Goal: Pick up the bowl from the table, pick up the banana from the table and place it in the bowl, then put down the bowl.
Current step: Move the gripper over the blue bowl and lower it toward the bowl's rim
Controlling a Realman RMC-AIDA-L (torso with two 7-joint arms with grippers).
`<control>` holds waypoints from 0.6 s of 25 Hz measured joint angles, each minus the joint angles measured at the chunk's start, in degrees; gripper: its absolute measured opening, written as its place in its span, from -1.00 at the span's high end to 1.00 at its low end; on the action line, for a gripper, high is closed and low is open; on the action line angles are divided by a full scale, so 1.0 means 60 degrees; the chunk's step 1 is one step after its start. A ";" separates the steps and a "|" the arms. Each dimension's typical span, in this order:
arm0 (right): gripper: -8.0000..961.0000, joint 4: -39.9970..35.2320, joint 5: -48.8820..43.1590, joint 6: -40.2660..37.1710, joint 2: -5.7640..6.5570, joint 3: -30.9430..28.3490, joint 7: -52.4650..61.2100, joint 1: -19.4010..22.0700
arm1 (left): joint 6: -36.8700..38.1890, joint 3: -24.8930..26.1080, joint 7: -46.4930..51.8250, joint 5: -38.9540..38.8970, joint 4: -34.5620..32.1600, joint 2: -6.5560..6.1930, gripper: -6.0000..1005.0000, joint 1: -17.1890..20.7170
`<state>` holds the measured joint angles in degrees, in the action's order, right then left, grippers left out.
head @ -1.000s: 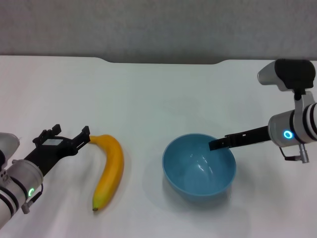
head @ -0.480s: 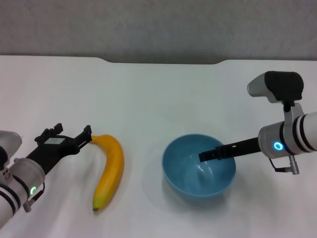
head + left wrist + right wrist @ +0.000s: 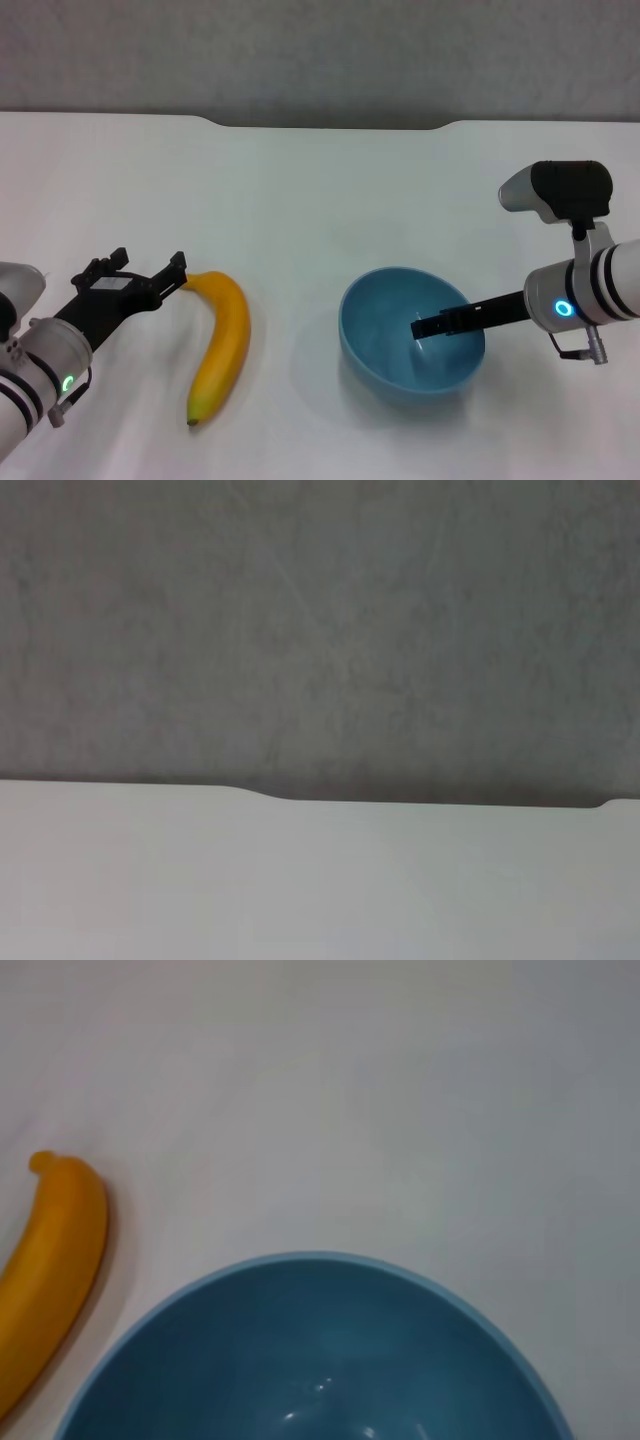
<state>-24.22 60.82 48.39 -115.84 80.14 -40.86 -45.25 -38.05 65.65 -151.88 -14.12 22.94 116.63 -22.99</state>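
The bowl [image 3: 412,336] sits on the white table [image 3: 300,200], right of centre and near the front. The right gripper [image 3: 425,327] reaches in from the right over the bowl's right rim, its dark fingers [image 3: 450,321] inside the hollow; I cannot tell whether they are open or closed. The banana [image 3: 221,340] lies left of the bowl, well apart. The left gripper [image 3: 150,275] hovers with fingers spread just beside the banana's far end. Broad bare tabletop stretches to the notched far edge.
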 joint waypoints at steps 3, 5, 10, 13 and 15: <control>-0.48 -0.0036 0.0000 -0.0096 0.0000 0.0004 0.0004 0.0029 | 0.0007 0.0000 0.0000 -0.0006 0.0000 0.0000 -0.78 0.0017; -0.29 -0.0037 0.0000 -0.0156 0.0001 0.0004 0.0005 0.0037 | 0.0009 0.0000 0.0000 -0.0013 -0.0003 0.0000 -0.78 0.0027; 0.17 -0.0044 0.0000 -0.0264 0.0008 -0.0011 0.0004 0.0056 | 0.0082 0.0000 0.0000 -0.0033 -0.0014 0.0000 -0.78 0.0044; 0.43 -0.0047 -0.0023 -0.0329 0.0014 -0.0004 0.0008 0.0057 | 0.0082 0.0000 0.0000 -0.0035 -0.0016 0.0000 -0.78 0.0047; 0.51 -0.0050 -0.0059 -0.0340 0.0016 -0.0001 0.0007 0.0058 | 0.0082 0.0000 0.0000 -0.0035 -0.0016 0.0000 -0.78 0.0049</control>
<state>-24.52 60.47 46.35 -115.75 80.13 -40.82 -44.91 -37.55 65.65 -151.88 -14.33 22.85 116.63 -22.70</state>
